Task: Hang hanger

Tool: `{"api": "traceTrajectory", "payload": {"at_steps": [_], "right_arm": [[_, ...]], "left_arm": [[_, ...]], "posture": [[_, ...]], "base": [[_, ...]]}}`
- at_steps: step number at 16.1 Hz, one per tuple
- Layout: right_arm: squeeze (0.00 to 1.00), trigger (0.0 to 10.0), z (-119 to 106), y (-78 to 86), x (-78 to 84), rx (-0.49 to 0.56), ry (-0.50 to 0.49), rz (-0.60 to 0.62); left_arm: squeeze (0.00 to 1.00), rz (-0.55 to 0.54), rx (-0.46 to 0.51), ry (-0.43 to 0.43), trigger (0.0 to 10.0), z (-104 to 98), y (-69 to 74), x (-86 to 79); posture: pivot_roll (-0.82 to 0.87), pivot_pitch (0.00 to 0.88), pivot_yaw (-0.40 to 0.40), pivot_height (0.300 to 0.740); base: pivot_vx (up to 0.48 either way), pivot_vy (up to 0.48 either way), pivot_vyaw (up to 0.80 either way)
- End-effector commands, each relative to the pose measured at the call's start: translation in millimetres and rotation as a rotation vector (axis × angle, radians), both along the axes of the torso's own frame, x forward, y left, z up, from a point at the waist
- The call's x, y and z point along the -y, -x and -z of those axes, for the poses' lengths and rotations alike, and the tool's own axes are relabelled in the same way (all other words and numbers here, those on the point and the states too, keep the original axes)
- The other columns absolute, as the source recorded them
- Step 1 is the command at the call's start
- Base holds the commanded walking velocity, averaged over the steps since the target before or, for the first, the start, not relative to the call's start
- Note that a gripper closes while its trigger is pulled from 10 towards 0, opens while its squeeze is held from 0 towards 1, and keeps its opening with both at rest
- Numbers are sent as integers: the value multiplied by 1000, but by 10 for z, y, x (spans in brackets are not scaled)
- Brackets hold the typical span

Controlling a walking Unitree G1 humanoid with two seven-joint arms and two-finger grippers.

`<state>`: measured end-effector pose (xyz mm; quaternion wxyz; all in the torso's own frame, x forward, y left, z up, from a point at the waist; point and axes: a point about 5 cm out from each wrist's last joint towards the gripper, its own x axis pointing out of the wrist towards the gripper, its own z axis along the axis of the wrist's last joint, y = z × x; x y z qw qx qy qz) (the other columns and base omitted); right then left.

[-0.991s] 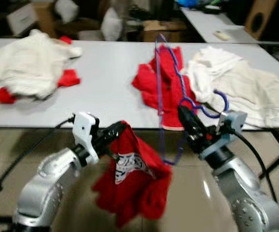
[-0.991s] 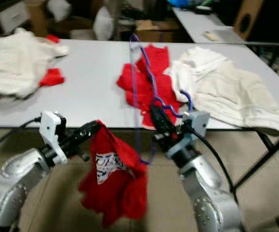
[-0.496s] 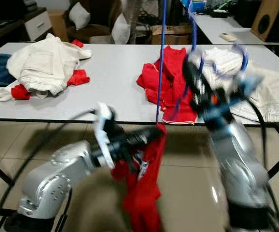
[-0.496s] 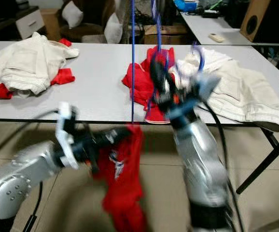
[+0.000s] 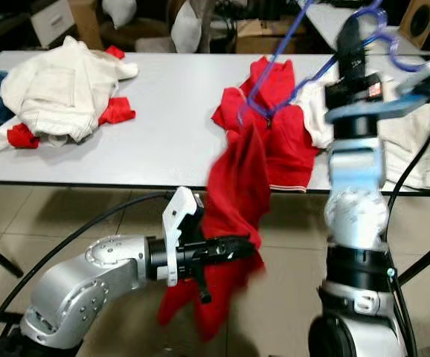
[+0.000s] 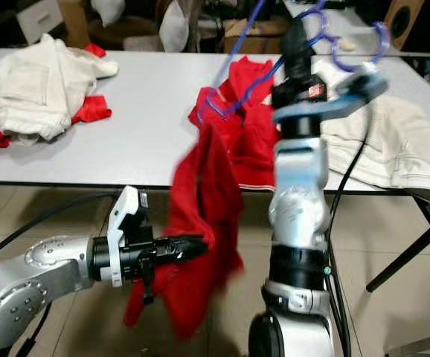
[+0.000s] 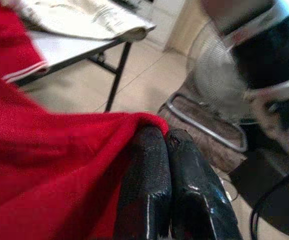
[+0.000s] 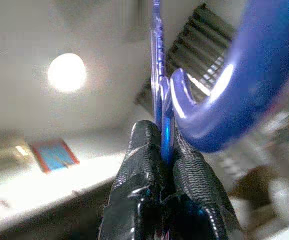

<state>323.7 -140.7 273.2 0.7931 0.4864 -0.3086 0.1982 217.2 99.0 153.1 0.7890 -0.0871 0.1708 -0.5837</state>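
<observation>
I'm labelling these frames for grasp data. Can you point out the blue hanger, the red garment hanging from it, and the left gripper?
blue hanger [image 5: 286, 41]: left eye view, on its slanted arm.
red garment [image 5: 237, 186]: left eye view, on the hanging cloth's middle.
left gripper [image 5: 246, 245]: left eye view, at the fingertips pinching the cloth.

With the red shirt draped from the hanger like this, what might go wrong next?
The red shirt hangs off one end of the blue hanger, so it may slide off when the hanger tilts. The left gripper pinches only a fabric edge and may lose it. The right gripper clamps the thin hanger neck, which may twist.
</observation>
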Motion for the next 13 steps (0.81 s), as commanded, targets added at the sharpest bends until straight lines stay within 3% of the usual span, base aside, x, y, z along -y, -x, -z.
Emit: {"api": "traceTrajectory", "payload": {"at_steps": [1,2,4,6,7,9,10,12,13], "right_arm": [[0,10000,-117,42,38,69,-145,-99],[0,10000,-140,59,42,88,-177,-142],[0,10000,-127,74,14,92,-91,-147],[0,10000,-59,83,63,65,-252,-185],[0,10000,-4,68,35,35,-185,-159],[0,10000,176,-14,-63,-70,37,-25],[0,10000,240,-36,-119,-83,136,19],[0,10000,271,-77,-139,-112,105,48],[0,10000,247,-135,-185,-121,43,51]], "left_arm": [[0,-58,28,-35,0,16,-56,-64],[0,-83,51,-33,0,-4,-92,-108],[0,-136,86,111,0,-225,-183,-208],[0,-163,158,428,0,-687,-288,-284],[0,-189,198,563,0,-878,-344,-306],[0,-170,257,735,0,-1217,-409,-275],[0,-131,280,767,0,-1336,-417,-224],[0,-71,280,776,0,-1450,-425,-144],[0,-9,259,754,0,-1477,-409,-70]], "posture": [[-58,0,33,740],[-59,0,34,740],[-62,0,36,740],[-61,0,35,740],[-56,0,32,740],[-48,0,31,740],[-44,0,30,740],[-38,0,36,740],[-34,0,47,740]], "base": [[0,0,0],[0,0,0],[0,0,0],[0,0,0],[0,0,0],[0,0,0],[0,0,0],[0,0,0],[0,0,0]]}}
